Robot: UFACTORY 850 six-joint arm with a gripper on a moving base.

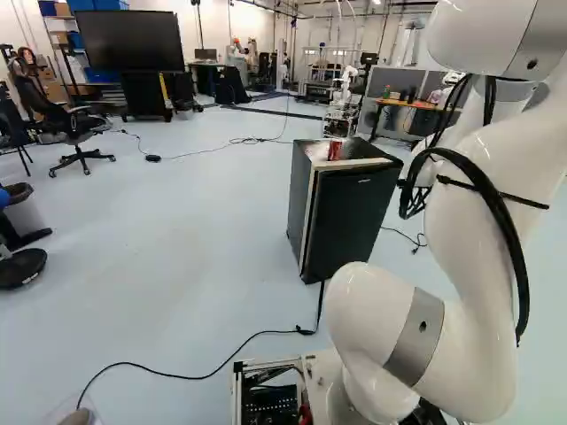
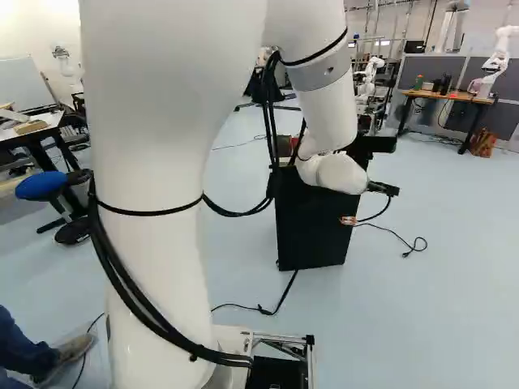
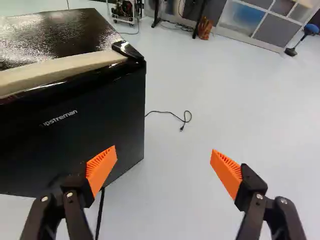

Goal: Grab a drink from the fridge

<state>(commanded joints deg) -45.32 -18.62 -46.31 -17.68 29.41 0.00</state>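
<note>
Pale blue floor (image 1: 195, 230), black cable (image 1: 213, 372) across it; jaws (image 2: 371, 206) spread wide, near the front of the black fridge (image 1: 353, 217); fridge door closed; red can (image 1: 334, 150) on top of the fridge; farther back, bench (image 2: 454, 96) with bottles, grey partitions (image 2: 422, 68) behind it.

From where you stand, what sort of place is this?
Probably a robotics lab: another robot arm stands by a desk at the right of the right base view, a large black screen stands across the room, and a mini fridge sits out on the floor.
</note>
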